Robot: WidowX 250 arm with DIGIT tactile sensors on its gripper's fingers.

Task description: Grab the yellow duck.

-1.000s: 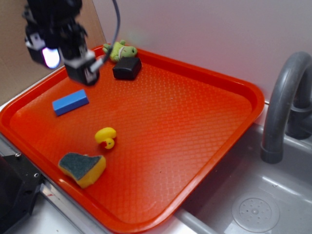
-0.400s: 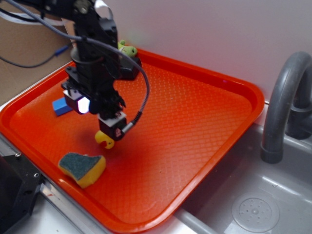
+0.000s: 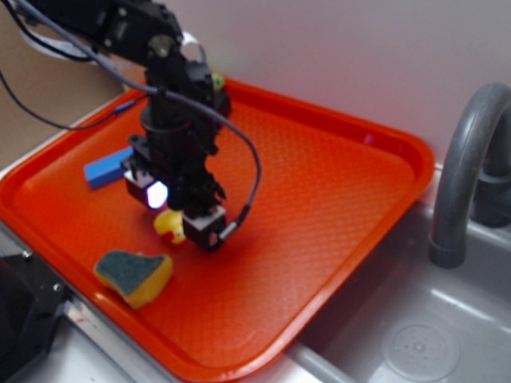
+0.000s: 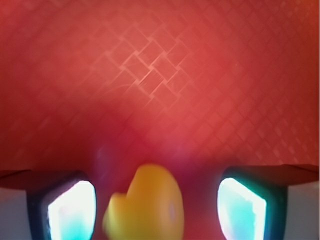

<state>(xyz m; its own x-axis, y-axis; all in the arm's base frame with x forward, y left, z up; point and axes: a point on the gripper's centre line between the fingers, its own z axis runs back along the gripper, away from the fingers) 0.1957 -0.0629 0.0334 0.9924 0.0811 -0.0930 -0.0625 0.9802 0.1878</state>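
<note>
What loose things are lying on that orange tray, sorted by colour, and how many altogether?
Yellow: 2, the yellow duck and the sponge, which has a dark green top
Blue: 1, the block
Lime green: 1, a toy, mostly hidden behind the arm
Black: 1, a block, mostly hidden behind the arm
Total: 5

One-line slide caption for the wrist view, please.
Wrist view: blurred yellow duck sits between the open gripper fingers, low over the orange tray.

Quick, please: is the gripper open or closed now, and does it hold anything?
Gripper: open, holding nothing; the yellow duck sits between the two fingers, with gaps on both sides.
</note>
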